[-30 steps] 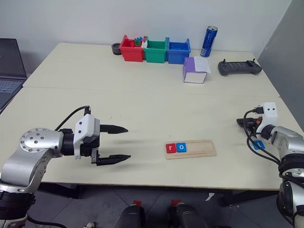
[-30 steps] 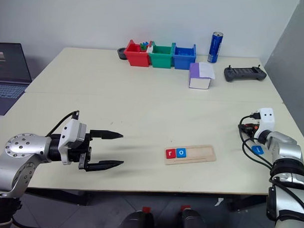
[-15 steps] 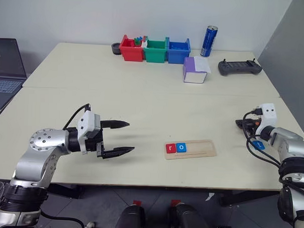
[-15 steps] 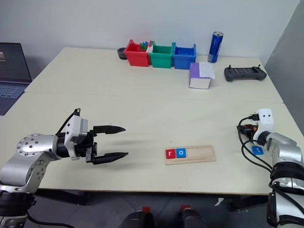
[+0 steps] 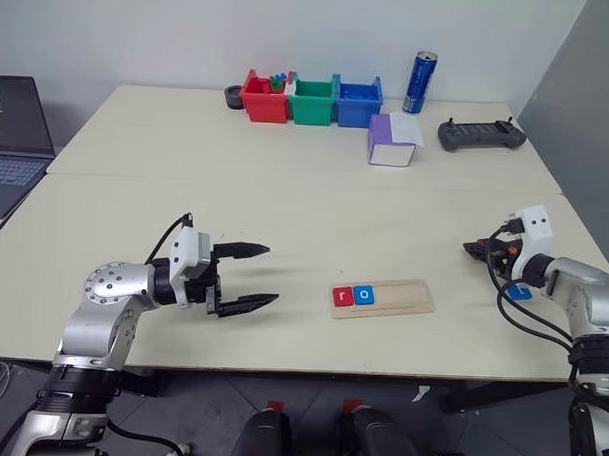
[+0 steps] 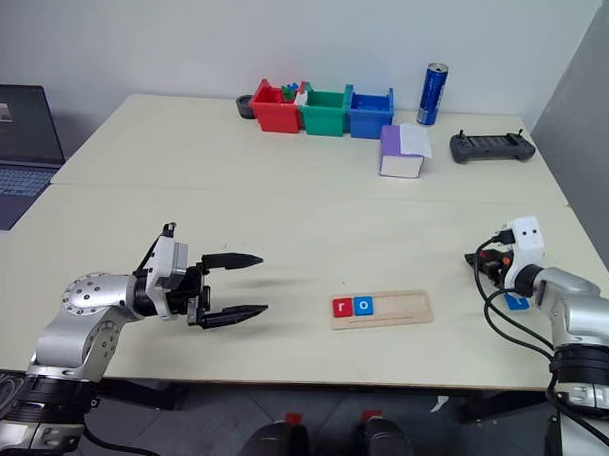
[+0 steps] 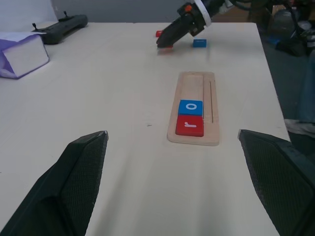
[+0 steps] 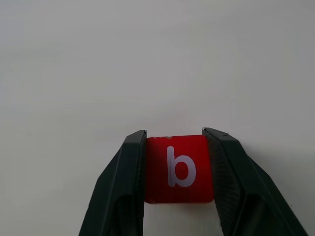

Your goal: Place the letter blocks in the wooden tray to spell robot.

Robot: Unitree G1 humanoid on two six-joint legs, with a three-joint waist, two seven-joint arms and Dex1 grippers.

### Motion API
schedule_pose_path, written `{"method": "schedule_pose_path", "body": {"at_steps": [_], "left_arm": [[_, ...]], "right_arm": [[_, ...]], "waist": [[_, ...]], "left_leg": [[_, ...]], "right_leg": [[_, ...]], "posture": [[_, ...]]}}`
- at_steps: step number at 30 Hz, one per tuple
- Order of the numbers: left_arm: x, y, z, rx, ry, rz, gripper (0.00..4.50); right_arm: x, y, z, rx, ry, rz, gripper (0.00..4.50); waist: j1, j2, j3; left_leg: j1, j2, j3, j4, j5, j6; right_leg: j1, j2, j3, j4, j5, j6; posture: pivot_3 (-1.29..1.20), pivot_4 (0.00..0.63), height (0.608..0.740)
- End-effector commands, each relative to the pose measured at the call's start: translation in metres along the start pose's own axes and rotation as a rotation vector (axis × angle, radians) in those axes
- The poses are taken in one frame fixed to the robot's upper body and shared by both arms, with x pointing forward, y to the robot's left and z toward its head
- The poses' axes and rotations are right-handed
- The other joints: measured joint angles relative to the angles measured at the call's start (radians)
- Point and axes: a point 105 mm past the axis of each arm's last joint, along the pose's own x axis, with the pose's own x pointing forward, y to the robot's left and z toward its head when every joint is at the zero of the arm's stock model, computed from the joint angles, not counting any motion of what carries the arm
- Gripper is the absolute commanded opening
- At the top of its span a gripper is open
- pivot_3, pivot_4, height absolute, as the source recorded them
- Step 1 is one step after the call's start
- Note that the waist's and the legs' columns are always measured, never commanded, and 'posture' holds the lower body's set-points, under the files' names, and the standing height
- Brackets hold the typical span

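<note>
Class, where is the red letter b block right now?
The red b block sits clamped between the right gripper fingers, on the table's right side, right of the wooden tray.

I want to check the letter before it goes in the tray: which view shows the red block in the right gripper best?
The right wrist view: the red block sits large between the right gripper's fingers, its white b plain. The left wrist view shows it as a small red bit under that gripper, far past the wooden tray. In the eye views I cannot make it out.
</note>
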Motion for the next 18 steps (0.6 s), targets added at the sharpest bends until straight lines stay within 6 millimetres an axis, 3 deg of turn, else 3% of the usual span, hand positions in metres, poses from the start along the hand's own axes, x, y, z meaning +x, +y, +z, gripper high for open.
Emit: {"method": "schedule_pose_path", "body": {"at_steps": [1, 9, 15, 18], "left_arm": [[0.003, -0.001, 0.004, 0.038, -0.002, -0.032, 4.50], [0.006, -0.008, -0.014, 0.032, 0.031, -0.058, 4.50], [0.007, -0.011, -0.019, 0.032, 0.039, -0.067, 4.50], [0.011, -0.011, -0.021, 0.024, 0.034, -0.068, 4.50]], "right_arm": [[-0.025, -0.004, 0.033, -0.037, -0.090, -0.029, 1.41], [-0.053, 0.014, 0.005, -0.018, -0.078, -0.120, 1.41], [-0.070, 0.065, -0.022, 0.032, -0.054, -0.087, 1.41], [-0.065, 0.072, -0.030, 0.030, -0.023, -0.103, 1.41]], "waist": [[0.003, 0.000, 0.000], [0.006, 0.000, 0.000], [0.004, 0.000, 0.000], [0.003, 0.000, 0.000]], "left_leg": [[0.000, 0.000, 0.000, 0.000, 0.000, 0.000], [-0.001, 0.000, -0.001, -0.001, 0.000, 0.000], [0.000, 0.001, -0.001, -0.002, 0.000, 0.000], [0.000, 0.001, -0.001, -0.001, 0.000, 0.000]], "right_leg": [[0.000, 0.000, 0.000, 0.000, 0.000, 0.000], [0.000, 0.000, -0.001, -0.001, 0.000, 0.000], [-0.001, 0.000, -0.001, -0.001, 0.000, 0.000], [-0.001, 0.000, -0.001, -0.001, 0.000, 0.001]], "posture": [[0.00, 0.150, 0.740], [0.00, 0.150, 0.740], [0.00, 0.150, 0.740], [0.00, 0.150, 0.740]]}}
